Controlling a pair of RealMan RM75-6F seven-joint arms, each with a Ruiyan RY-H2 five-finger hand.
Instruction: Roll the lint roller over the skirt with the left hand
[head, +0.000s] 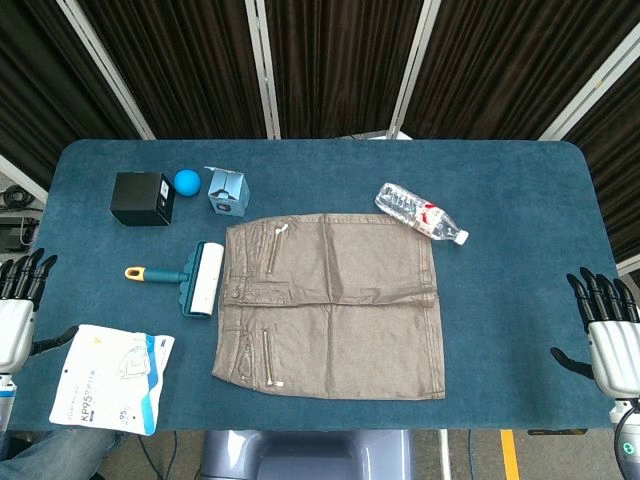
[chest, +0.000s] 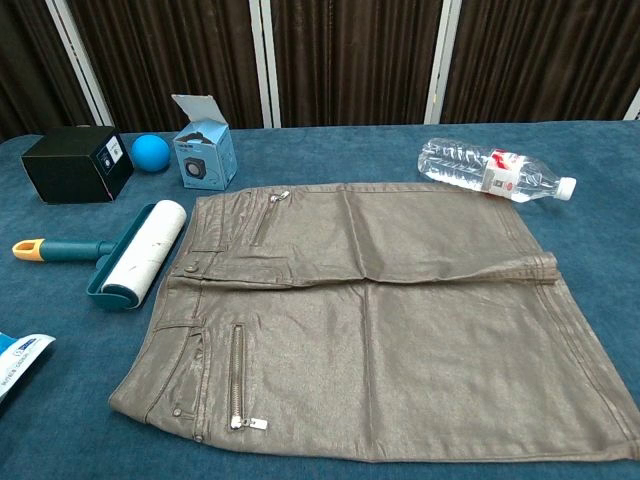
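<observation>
The lint roller lies untouched on the bench, just beside the skirt's waistband, toward the left edge. Both hands show only in the head view, cut by the frame: the left hand at the left edge and the right hand at the right edge, fingers spread, holding nothing. The mask packet is mostly cropped in the chest view.

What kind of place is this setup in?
Probably a robot test booth, not a home: a blue-covered table set with unrelated props like a skirt and lint roller, backed by dark curtains on metal frames.
</observation>
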